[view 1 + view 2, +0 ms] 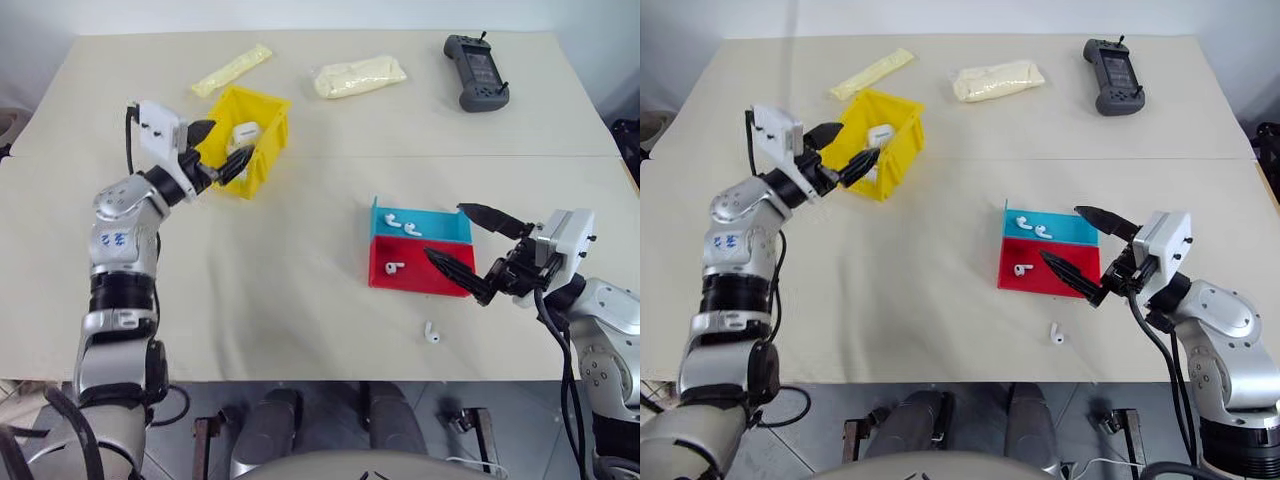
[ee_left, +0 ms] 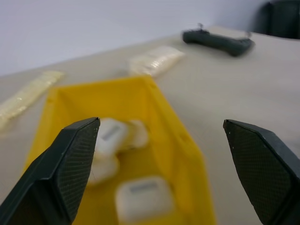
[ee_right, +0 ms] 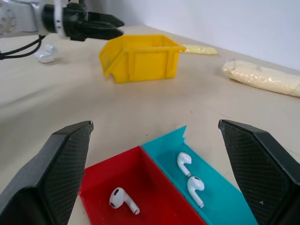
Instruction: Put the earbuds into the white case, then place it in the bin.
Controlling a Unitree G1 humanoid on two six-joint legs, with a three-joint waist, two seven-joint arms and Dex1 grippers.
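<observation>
We read the left gripper (image 1: 217, 150), fingers spread and empty over the yellow bin (image 1: 268, 135) near the table's far-left edge, as positioned for dropping; white cases (image 2: 143, 197) lie inside the bin. The right gripper (image 1: 466, 247), also spread, hovers beside the red tray (image 1: 415, 276) and blue tray (image 1: 440, 228) holding earbuds (image 1: 393, 267); one stray earbud (image 1: 432, 333) lies near the table's front edge, with nothing in the way.

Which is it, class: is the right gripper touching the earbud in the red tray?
Apart. In the right wrist view, the right gripper stands open, with bare red tray floor between the left finger and the earbud.
</observation>
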